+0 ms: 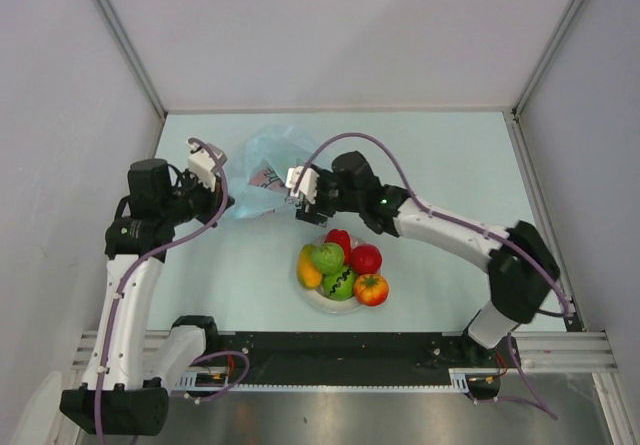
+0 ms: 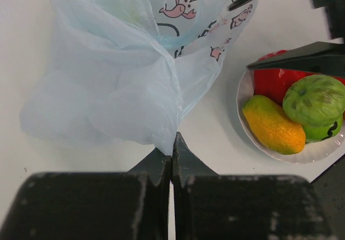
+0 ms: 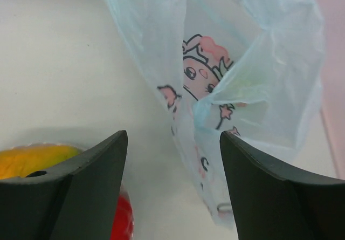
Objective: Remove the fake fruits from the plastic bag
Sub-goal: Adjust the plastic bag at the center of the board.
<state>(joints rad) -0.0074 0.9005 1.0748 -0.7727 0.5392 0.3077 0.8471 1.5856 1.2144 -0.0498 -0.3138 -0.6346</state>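
— Where's the plastic bag [image 1: 268,170]?
— At the rear of the table [image 1: 200,265], just behind the plate [image 2: 242,97] of fruits [image 1: 340,265]. The left gripper [image 2: 172,143] is pinched tight on its near fold.
— And the right gripper [image 3: 173,137]?
— Jaws apart, astride the bag's edge, apparently gripping nothing.

plastic bag [image 2: 102,83]: thin translucent film (crinkled) | fake fruits [image 2: 272,125]: smooth, slight sheen | plate [image 2: 307,155]: glossy white | table [image 2: 215,137]: smooth matt

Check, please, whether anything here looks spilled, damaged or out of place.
Nothing stands out: the fruits sit heaped on the plate, none spilled; the plastic bag, pinched by the left pincer, is crumpled, no tear visible.
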